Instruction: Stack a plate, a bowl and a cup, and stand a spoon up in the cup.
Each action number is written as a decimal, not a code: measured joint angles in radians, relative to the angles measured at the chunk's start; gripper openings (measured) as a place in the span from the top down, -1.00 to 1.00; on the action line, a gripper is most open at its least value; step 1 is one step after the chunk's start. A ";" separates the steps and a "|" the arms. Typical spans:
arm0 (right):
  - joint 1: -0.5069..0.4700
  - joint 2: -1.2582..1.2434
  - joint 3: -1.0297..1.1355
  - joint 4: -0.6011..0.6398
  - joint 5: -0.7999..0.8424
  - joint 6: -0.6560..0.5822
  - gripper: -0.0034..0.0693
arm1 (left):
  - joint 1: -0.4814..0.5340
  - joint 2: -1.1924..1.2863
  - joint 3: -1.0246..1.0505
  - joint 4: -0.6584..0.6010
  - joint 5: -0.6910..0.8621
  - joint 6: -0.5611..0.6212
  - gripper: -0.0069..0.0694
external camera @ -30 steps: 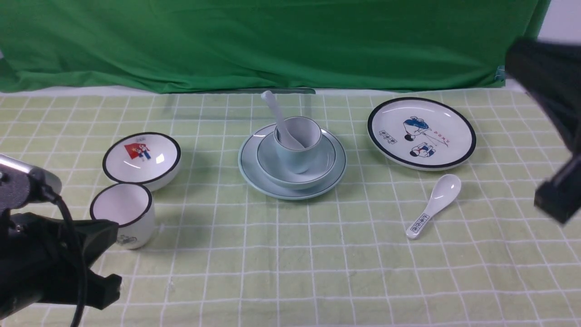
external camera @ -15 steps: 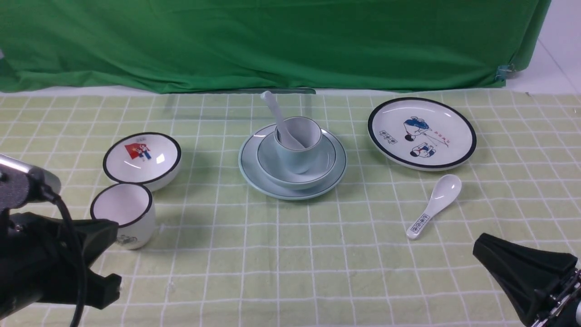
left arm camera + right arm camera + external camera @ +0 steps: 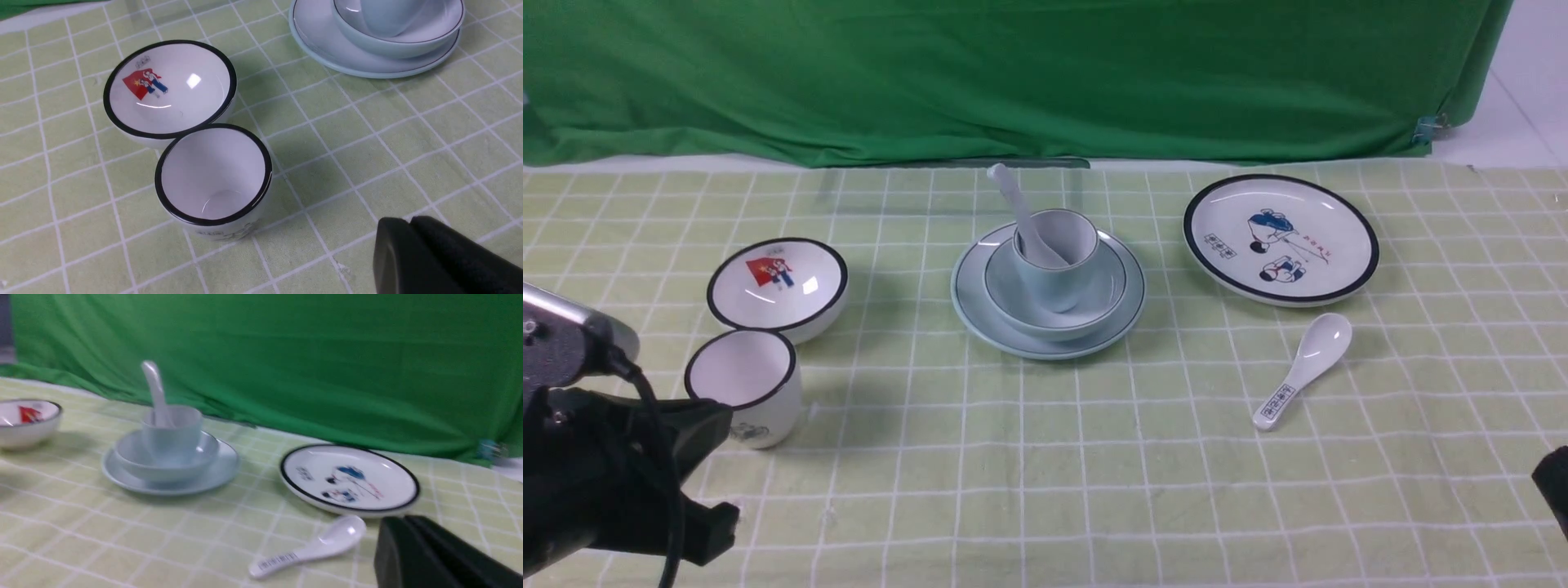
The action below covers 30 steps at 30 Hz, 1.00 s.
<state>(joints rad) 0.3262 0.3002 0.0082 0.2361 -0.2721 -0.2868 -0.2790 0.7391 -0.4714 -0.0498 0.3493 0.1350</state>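
While the left gripper (image 3: 410,222) and right gripper (image 3: 402,522) sit pinched closed and empty, a jolt to the tabletop (image 3: 1094,457) could topple the spoon (image 3: 1021,214) leaning in the cup (image 3: 1055,269).

1. The left arm's matte black, blocky wrist body (image 3: 596,482) has angular moulded edges and a stepped lower lip.
2. A rounded silver-grey metal housing (image 3: 568,327) sits on top of it.
3. A thin black rubber cable (image 3: 640,382) loops from that housing down across the body.
4. The left tool (image 3: 410,223) has two smooth matte black fingers with rounded tips and a fine seam between them.
5. The right tool (image 3: 405,523) looks the same but blurred. The front view shows only the right arm's black corner (image 3: 1556,492).
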 joint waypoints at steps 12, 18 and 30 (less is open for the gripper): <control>-0.263 -0.296 0.000 -0.171 0.463 0.140 0.88 | 0.000 0.000 0.000 0.001 0.000 0.012 0.89; -0.265 -0.299 0.000 -0.184 0.495 0.176 0.87 | 0.000 0.000 0.000 0.002 0.000 0.017 0.89; -0.265 -0.299 0.000 -0.186 0.500 0.186 0.75 | 0.000 0.000 0.000 0.003 0.000 0.019 0.89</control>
<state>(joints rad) 0.0617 0.0009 0.0084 0.0500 0.2276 -0.1009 -0.2790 0.7391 -0.4714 -0.0467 0.3493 0.1537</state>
